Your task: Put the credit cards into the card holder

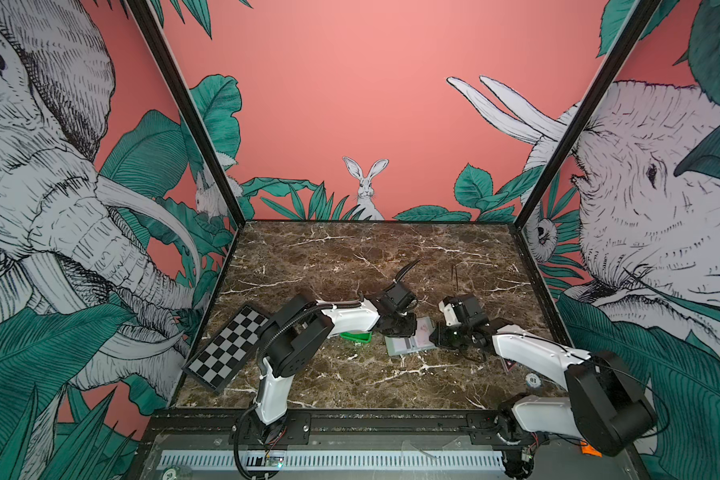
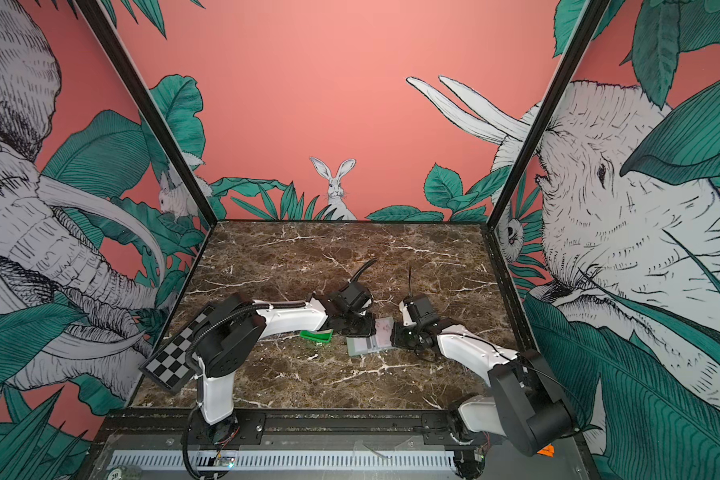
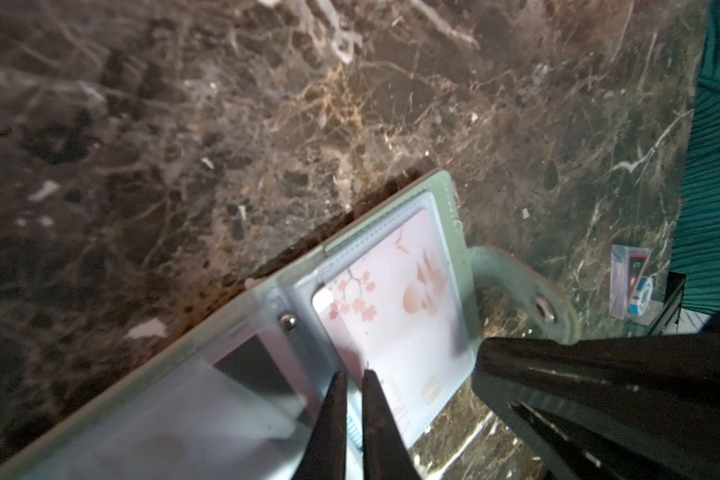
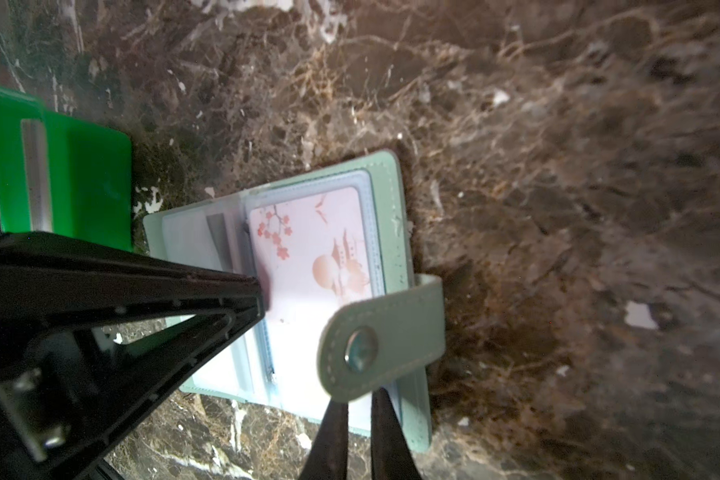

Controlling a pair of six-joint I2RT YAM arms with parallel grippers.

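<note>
Right wrist view: right gripper (image 4: 358, 409) clamps card holder (image 4: 391, 216) edge; closed left gripper (image 4: 262, 297) touches its sleeved credit card (image 4: 308, 257).

Both top views are bright and evenly lit, with straight wall edges bowing toward the frame corners. The marble surface (image 1: 350, 257) at lower centre carries only soft shadows. Both wrist views are dimmer. Distant marble blurs, clear sleeves of the card holder (image 4: 391, 199) glare, perhaps from overhead light, and dark shadow hugs its edge.
</note>
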